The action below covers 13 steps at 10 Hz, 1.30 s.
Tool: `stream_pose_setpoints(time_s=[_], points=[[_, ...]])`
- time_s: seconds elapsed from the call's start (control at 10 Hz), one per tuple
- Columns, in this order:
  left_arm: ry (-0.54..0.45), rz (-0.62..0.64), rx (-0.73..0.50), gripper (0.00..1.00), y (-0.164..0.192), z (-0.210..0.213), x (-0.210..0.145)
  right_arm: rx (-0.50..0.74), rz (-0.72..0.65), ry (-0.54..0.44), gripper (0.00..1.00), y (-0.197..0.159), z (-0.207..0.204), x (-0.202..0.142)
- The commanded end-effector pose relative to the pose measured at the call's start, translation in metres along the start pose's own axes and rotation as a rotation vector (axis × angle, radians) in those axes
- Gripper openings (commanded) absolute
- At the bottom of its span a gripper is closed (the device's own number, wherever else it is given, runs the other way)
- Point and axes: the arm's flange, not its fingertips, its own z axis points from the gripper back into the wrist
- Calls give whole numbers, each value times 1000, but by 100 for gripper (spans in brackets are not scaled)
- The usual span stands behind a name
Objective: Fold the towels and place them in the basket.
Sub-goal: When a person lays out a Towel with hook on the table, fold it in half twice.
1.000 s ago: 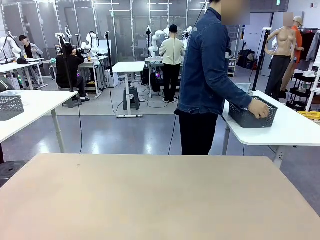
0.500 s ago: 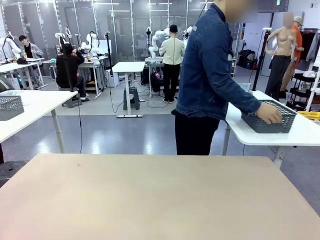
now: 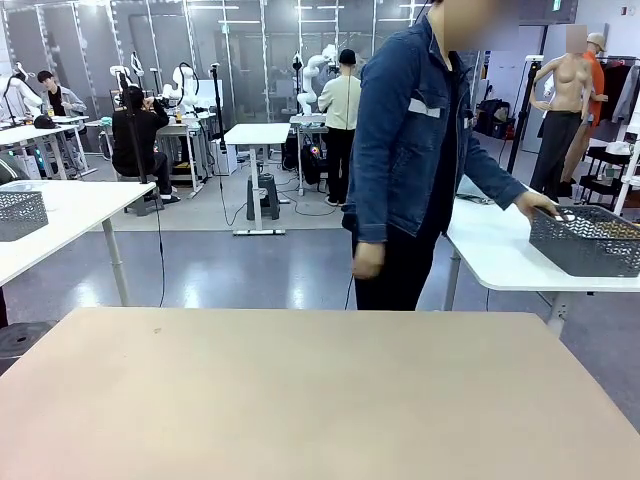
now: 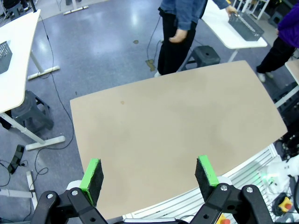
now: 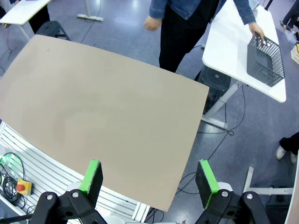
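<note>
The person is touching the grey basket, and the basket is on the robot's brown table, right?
No. The person's hand is touching the grey basket, but the basket is on the white side table, not the brown table. The front view shows it.

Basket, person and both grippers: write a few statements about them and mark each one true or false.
1. The basket stands on the floor. False: it stands on the white side table, on the right of the front view.
2. The person's hand is at the basket's rim. True.
3. The left gripper is open and holds nothing. True.
4. The right gripper is shut on a towel. False: its jaws stand wide apart with nothing between them.
</note>
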Motion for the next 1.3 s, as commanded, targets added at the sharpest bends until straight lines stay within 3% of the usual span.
stream_pose_setpoints(time_s=[0.0, 1.2], points=[[-2, -8, -1, 100, -2, 1, 0, -1, -1, 2, 100, 0, 1, -2], [-2, -8, -1, 100, -2, 1, 0, -1, -1, 2, 100, 0, 1, -2]])
